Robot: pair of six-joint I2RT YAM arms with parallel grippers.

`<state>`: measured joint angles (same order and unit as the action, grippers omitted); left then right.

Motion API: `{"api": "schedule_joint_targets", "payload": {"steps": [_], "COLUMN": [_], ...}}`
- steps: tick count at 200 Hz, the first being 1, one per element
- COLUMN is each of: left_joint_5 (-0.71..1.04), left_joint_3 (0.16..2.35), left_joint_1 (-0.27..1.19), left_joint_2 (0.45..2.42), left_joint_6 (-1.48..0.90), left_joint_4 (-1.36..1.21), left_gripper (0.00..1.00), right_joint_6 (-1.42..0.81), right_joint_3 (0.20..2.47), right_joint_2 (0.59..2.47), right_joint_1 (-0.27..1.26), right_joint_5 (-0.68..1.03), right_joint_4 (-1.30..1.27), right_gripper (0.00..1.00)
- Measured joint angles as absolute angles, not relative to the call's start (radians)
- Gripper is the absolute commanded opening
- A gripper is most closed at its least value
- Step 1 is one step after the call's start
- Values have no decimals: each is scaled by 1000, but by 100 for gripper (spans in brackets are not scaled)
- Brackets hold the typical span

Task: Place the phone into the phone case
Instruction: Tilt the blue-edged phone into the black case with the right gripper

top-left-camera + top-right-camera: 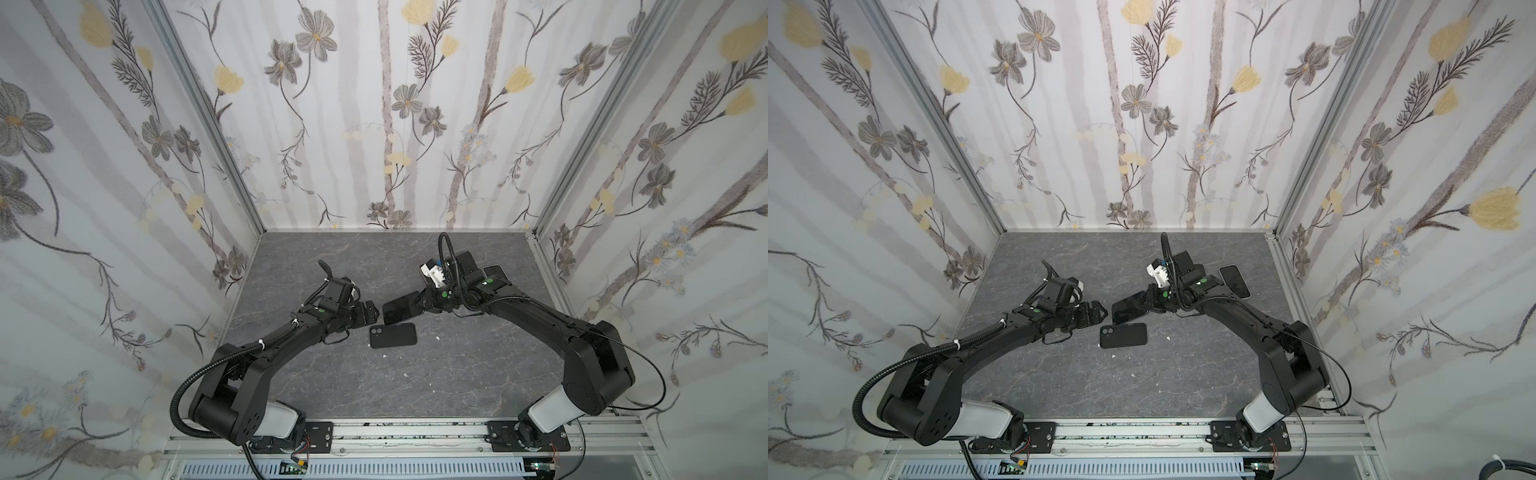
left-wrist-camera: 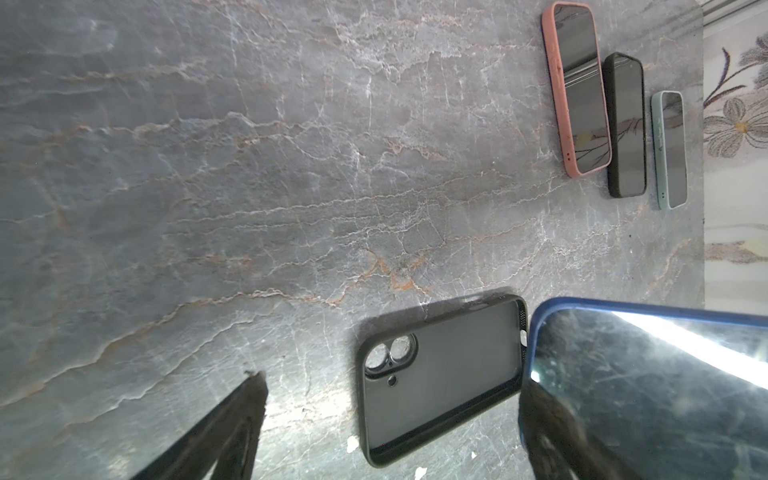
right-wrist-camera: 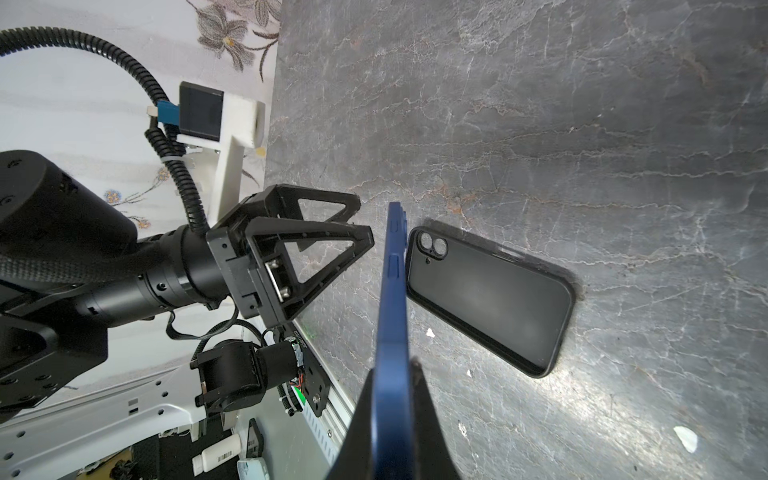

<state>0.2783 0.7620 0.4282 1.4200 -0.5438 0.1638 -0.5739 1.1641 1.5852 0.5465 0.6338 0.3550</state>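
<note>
The black phone case (image 1: 393, 335) is lying flat near the middle of the gray tabletop (image 1: 457, 374), open side facing up and long sides running parallel to the near edge. Nothing is sitting in it: in the left wrist view the bare inner back (image 2: 440, 378) is showing, and the marbled surface is showing through the camera cut-out.

The right claw (image 1: 420, 306) is pinching one end of the blue-edged phone (image 1: 401, 309), jaws narrow on its two faces. The phone is hanging tilted just past the case's far long side, outside the case; whether its low corner is touching the rim cannot be told.

The left claw (image 3: 365, 220) is standing wide open, gripping nothing, just beside the phone's free end and on the left-edge side of it.

Toward the right edge of the tabletop, three more cases are lying side by side, each one carrying a phone with the screen up: a pink case (image 2: 575, 87), a dark case (image 2: 625, 124) and a pale green case (image 2: 671, 149).

A few white crumbs (image 3: 430, 332) are lying around the empty case.
</note>
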Motion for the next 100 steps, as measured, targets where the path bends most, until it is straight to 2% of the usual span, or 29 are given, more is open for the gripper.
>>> {"api": "schedule_joint_targets", "payload": {"steps": [100], "left_joint_5": [376], "left_joint_3": [735], "left_joint_1": [433], "left_joint_2": [1480], "left_joint_6": [-624], "left_joint_4": [82], "left_gripper": [86], "right_joint_6": [-556], "right_joint_3": [1215], "right_joint_2": [1705], "right_joint_1": [530], "right_joint_5": [675], "right_joint_4": [411], "right_gripper": [0]}}
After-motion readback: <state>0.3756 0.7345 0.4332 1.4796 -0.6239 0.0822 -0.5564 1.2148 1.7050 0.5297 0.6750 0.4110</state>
